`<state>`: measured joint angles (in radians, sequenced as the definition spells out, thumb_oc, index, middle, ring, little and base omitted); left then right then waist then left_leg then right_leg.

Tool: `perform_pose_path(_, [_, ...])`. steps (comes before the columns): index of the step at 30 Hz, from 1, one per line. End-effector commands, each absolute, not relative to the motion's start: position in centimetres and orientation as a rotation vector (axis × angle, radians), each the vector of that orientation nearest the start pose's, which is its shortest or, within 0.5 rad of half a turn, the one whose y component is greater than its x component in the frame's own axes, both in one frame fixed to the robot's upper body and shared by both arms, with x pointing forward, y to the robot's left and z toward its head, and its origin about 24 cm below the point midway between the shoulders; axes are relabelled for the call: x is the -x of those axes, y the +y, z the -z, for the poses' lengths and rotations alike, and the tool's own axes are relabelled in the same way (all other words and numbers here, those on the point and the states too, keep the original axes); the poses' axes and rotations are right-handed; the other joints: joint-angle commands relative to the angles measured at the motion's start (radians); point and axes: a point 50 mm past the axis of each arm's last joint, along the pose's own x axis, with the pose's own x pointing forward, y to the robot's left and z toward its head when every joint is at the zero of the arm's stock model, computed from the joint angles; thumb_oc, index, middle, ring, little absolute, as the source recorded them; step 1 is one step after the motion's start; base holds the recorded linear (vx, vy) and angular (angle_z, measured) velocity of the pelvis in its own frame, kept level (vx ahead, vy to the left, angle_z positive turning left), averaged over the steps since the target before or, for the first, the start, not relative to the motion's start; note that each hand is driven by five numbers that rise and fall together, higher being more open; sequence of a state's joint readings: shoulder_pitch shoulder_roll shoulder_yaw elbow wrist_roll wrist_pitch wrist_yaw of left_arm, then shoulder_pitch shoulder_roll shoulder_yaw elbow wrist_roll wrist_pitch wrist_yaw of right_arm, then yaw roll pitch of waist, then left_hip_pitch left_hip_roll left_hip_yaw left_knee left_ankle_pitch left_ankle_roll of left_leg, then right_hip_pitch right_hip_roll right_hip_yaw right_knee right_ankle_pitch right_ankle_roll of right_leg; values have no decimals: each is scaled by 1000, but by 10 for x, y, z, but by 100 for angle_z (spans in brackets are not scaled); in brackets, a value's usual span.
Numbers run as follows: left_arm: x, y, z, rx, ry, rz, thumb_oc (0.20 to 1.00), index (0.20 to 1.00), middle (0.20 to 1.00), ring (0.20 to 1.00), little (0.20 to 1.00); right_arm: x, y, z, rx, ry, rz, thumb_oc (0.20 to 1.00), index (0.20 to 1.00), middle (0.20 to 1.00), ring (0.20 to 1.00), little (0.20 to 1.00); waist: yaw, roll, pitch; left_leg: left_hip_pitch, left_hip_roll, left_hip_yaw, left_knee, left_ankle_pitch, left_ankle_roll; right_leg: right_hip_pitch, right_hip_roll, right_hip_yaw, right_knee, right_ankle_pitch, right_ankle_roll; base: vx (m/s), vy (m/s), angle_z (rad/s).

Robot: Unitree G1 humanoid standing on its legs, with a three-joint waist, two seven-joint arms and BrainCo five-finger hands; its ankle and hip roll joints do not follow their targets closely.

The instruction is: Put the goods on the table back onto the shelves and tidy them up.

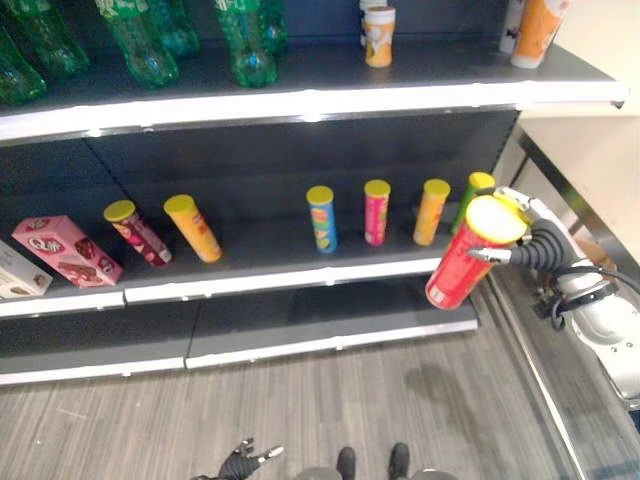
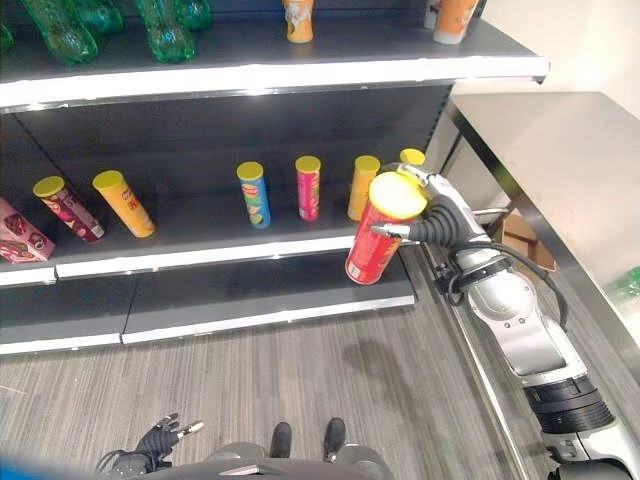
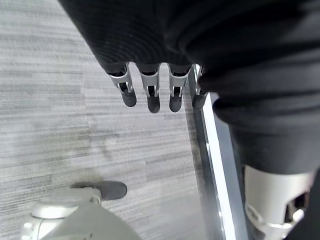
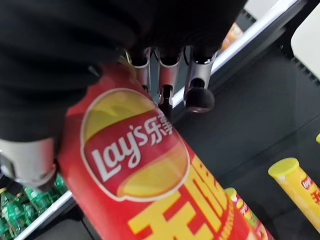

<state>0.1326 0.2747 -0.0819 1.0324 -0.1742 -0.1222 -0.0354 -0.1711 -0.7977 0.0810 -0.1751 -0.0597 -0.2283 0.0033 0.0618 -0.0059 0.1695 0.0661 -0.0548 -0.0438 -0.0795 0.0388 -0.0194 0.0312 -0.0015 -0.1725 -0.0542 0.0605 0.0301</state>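
- We hold a red chip can [image 1: 462, 257] in our right hand [image 2: 432, 222], fingers curled round it, in the air just before the middle shelf [image 1: 300, 268].
- Our left hand [image 3: 150, 90] hangs low over the floor, fingers relaxed.
- Next we likely stand the can upright near the green can [image 1: 474, 190].

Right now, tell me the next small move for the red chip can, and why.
Probably carry the red chip can forward onto the middle shelf. The right robot hand holds it tilted in front of the shelf edge, near the green can ending the row.
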Motion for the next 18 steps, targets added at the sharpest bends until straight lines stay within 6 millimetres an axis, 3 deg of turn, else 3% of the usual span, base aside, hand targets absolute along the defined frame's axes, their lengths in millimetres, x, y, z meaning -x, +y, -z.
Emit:
perform_pose_path(1, [-112,247,142,-137,958,-119,1000,1000,1000,1000,1000,-264,-207,-195,816,-630,-255,200,200,200,200,200,8,-39,6,-92,27,48,195,-114,-55,34,-34,28,-28,-70,73,13,107,15])
perform_pose_path(3, [-110,247,143,-143,970,-123,1000,1000,1000,1000,1000,-264,-205,-195,818,-626,-273,200,200,200,200,200,6,-40,1,-100,83,62,171,-98,-60,33,-51,27,-26,-76,77,50,183,24])
perform_pose_path(6, [-113,254,141,-160,964,-155,1000,1000,1000,1000,1000,-265,-208,-192,812,-608,-270,200,200,200,200,200,-1,-43,-9,-116,222,28,82,4,-88,17,-92,17,0,-116,89,87,302,20])
perform_pose_path(8, [-114,254,140,-160,960,-160,1000,1000,1000,1000,1000,-265,-210,-191,816,-600,-262,200,200,200,200,200,-2,-34,-14,-116,251,28,42,37,-99,20,-99,14,7,-131,93,119,265,8])
perform_pose_path(9, [-115,255,140,-169,957,-164,1000,1000,1000,1000,1000,-263,-214,-191,831,-592,-246,200,200,200,200,200,-8,-14,-26,-118,278,42,-7,57,-124,29,-119,7,17,-147,106,191,404,14])
perform_pose_path(12, [-113,254,142,-202,976,-141,1000,1000,1000,1000,1000,-261,-216,-189,822,-585,-229,200,200,200,200,200,-14,8,-48,-117,266,53,-8,42,-143,48,-151,-12,19,-142,130,181,411,24])
perform_pose_path(13, [-113,254,142,-221,980,-124,1000,1000,1000,1000,1000,-263,-215,-182,836,-562,-224,200,200,200,200,200,-15,8,-59,-98,218,62,-7,21,-129,55,-211,-10,37,-110,153,174,449,16])
perform_pose_path(15, [-114,256,141,-230,975,-124,1000,1000,1000,1000,1000,-264,-211,-181,825,-565,-231,200,200,200,200,200,-10,2,-54,-83,196,80,-3,7,-116,45,-238,0,59,-94,159,126,432,9])
perform_pose_path(16, [-116,261,138,-244,970,-128,1000,1000,1000,1000,1000,-266,-203,-180,822,-573,-250,200,200,200,200,200,-3,2,-50,-64,164,111,-2,-19,-90,25,-277,-8,92,-71,165,65,403,12])
perform_pose_path(18, [-116,268,137,-255,971,-146,1000,1000,1000,1000,1000,-270,-195,-178,805,-576,-271,200,200,200,200,200,9,1,-44,-46,139,145,-2,-41,-63,0,-315,-43,142,-51,163,66,366,-23])
